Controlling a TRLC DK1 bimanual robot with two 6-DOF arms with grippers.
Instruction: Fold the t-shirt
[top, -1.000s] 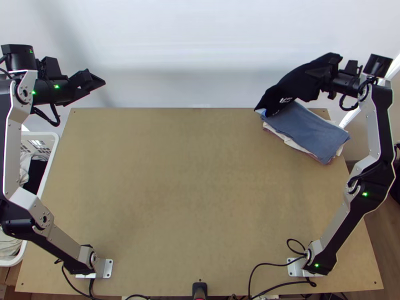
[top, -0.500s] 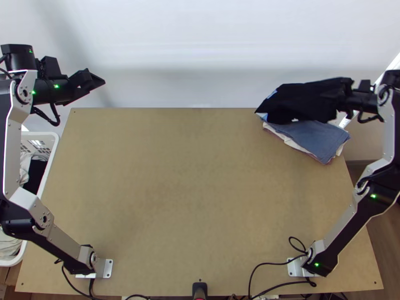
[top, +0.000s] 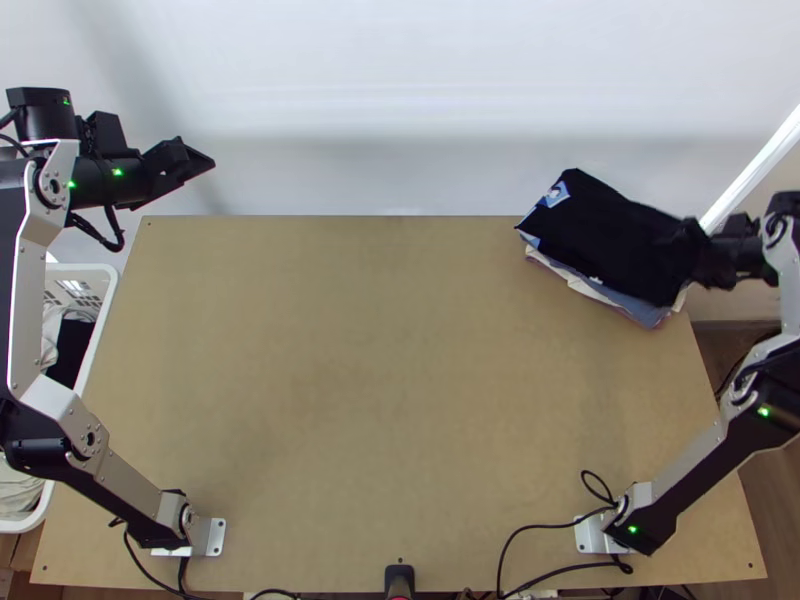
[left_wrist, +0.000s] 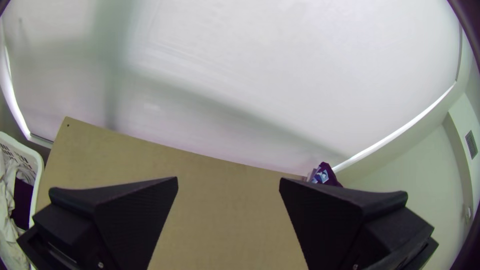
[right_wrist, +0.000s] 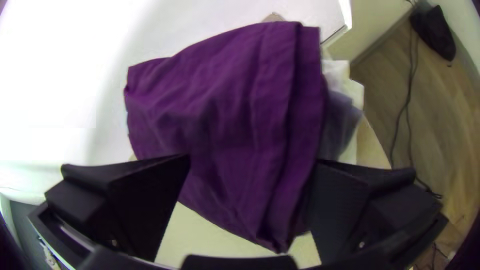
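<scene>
Neatly stacked up at the far right of the table (top: 350, 350), the dark t-shirt (top: 610, 235) lies folded into a compact bundle, on top of other folded cloths (top: 640, 308). Edges of blue and pale cloth peek out along its near side, and a light blue and white patch (top: 557, 194) shows at its left end. From above, the bundle's far corner overlaps the table's far edge.

The right gripper (top: 684, 248) is at the bundle's right end, its fingers spread wide with nothing pinched between them; whether either one touches the shirt, I cannot tell.

The left gripper (top: 192, 163) hangs at the far left, up in the air near the table's far left corner. Its fingers are wide apart too, and it holds nothing. A broad span of tabletop lies between it and the stack, giving room to move. Just beside the table's left edge stands a white basket (top: 103, 290) with clothes in it.
</scene>
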